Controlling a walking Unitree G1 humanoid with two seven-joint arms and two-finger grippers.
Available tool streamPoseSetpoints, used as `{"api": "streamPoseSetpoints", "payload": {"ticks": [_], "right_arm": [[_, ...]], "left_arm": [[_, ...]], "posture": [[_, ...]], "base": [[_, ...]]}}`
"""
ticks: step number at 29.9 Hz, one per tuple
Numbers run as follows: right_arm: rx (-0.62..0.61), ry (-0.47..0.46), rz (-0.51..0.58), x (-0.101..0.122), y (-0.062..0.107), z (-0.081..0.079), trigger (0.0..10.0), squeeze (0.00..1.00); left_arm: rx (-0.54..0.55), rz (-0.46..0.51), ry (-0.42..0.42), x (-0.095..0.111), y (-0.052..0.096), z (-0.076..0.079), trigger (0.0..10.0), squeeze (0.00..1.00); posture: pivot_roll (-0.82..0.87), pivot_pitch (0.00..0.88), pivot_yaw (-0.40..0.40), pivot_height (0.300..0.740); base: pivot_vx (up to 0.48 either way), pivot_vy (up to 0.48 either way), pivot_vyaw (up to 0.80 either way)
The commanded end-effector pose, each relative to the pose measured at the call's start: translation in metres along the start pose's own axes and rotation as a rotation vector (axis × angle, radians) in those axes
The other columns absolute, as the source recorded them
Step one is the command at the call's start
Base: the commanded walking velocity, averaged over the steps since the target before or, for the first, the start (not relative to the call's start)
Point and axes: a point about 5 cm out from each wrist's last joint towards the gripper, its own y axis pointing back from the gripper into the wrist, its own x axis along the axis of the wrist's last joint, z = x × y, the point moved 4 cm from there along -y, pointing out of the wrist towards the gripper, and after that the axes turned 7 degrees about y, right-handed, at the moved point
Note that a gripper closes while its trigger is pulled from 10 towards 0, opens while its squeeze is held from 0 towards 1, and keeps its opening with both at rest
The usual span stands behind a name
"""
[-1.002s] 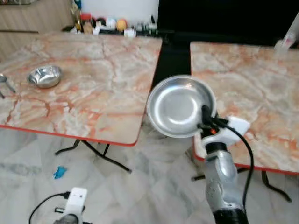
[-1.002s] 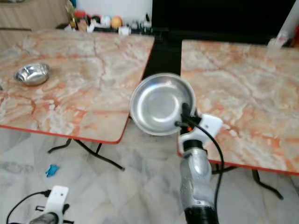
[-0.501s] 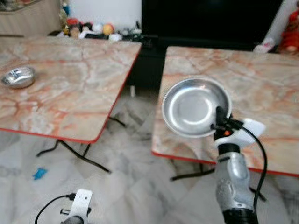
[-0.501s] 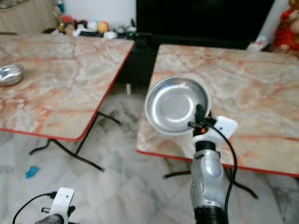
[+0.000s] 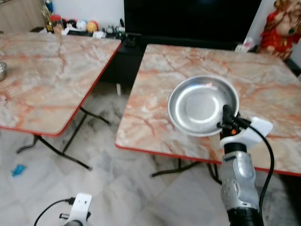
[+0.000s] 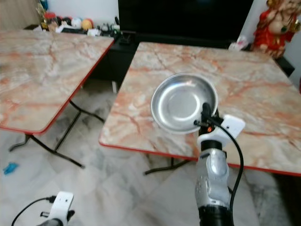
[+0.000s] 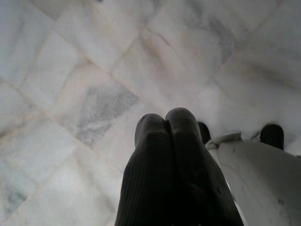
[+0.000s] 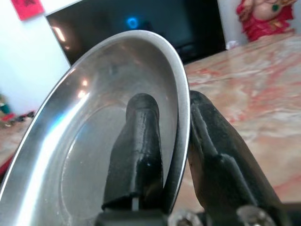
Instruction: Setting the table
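Carrying is the step in hand: your right gripper [image 5: 227, 123] pinches the steel plate [image 5: 202, 104] by its rim, tilted above the right table's [image 5: 155, 84] front edge. Next, level and lower it.

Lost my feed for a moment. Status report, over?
Right end effector shut on steel plate rim, held tilted above the right marble table. Left end effector shut, hanging idle over the floor. Nothing lies on the tabletop under the plate.
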Motion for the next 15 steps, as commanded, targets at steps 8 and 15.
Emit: {"api": "streamPoseSetpoints", "payload": {"ticks": [8,15], "right_arm": [[-0.095,0.034,0.032,0.011,-0.007,0.022,10.0,0.00],[-0.254,0.072,0.030,0.015,-0.008,0.052,10.0,0.00]], "left_arm": [[0.000,0.002,0.012,0.003,-0.001,0.002,10.0,0.00],[-0.006,-0.003,0.015,0.003,-0.001,0.003,10.0,0.00]], "posture": [[0.09,0.016,-0.039,0.740],[0.09,0.026,-0.037,0.740]], "base": [[0.000,-0.122,0.00],[0.000,0.000,0.00]]}}
